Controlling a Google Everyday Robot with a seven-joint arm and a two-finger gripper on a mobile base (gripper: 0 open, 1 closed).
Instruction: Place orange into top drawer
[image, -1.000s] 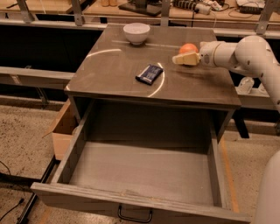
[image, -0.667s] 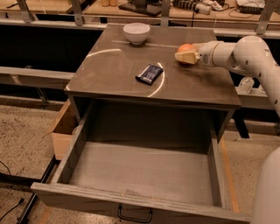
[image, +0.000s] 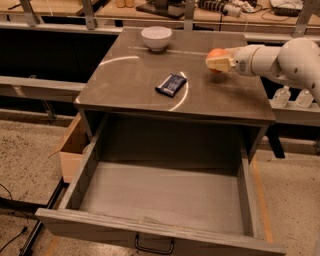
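A grey-brown cabinet top (image: 130, 85) is filling the middle of the view, and everything else is placed here against it. Directly below its front edge, the top drawer (image: 165, 192) is standing pulled fully out toward the camera. Its wide, shallow inside is lying open, and a small dark pull handle (image: 154, 247) is hanging on its front panel.

The white robot arm (image: 280, 57) is reaching in from the right of the cabinet top, stretching leftward over the top's right rear part. A tan cardboard box (image: 74, 147) is sitting on the floor below the cabinet top's left edge, just beside the drawer's left wall.

A white bowl (image: 156, 38) is resting upright near the rear edge of the cabinet top, a little left of centre. A small dark packet (image: 171, 84) is lying flat near the middle of the cabinet top, well apart from the bowl.

The gripper (image: 217, 62) is hovering over the right rear part of the cabinet top, right of the packet, and its tan fingers are closing around the orange (image: 216, 52). The orange is sitting in that grip above the cabinet top, well apart from the open drawer, with its rounded upper side showing above the fingers.
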